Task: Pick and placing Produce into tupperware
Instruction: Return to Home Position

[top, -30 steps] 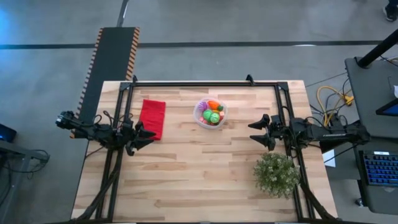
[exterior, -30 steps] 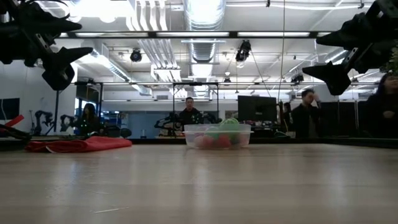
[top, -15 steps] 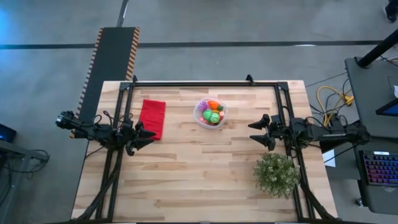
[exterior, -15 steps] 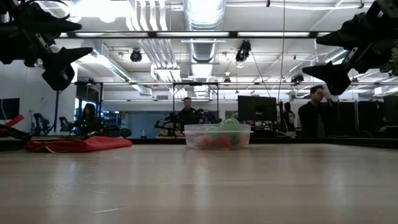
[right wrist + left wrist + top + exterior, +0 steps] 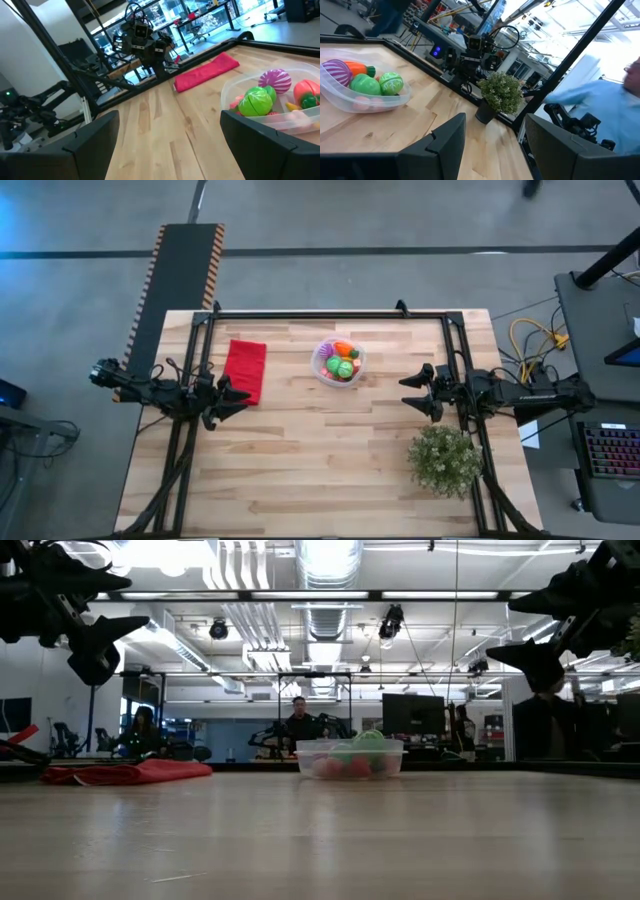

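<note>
The round clear tupperware [image 5: 338, 363] stands on the table's far middle part, also seen in the low view [image 5: 350, 758]. Inside it lies the produce: an orange carrot [image 5: 344, 348], green balls [image 5: 366, 84], a purple ball [image 5: 274, 80] and small red and pink pieces. My left gripper [image 5: 232, 396] hovers open above the table's left edge, well left of the tupperware. My right gripper [image 5: 418, 392] hovers open near the right edge, right of it. Neither holds anything.
A red folded cloth [image 5: 245, 369] lies left of the tupperware. A bushy green potted plant [image 5: 444, 460] stands at the near right, just beside the right arm. Bare wood spreads across the table's middle and near part [image 5: 310, 460]. People show in the room behind.
Both arms and the tupperware have kept still. Only people in the room beyond the table have moved.
</note>
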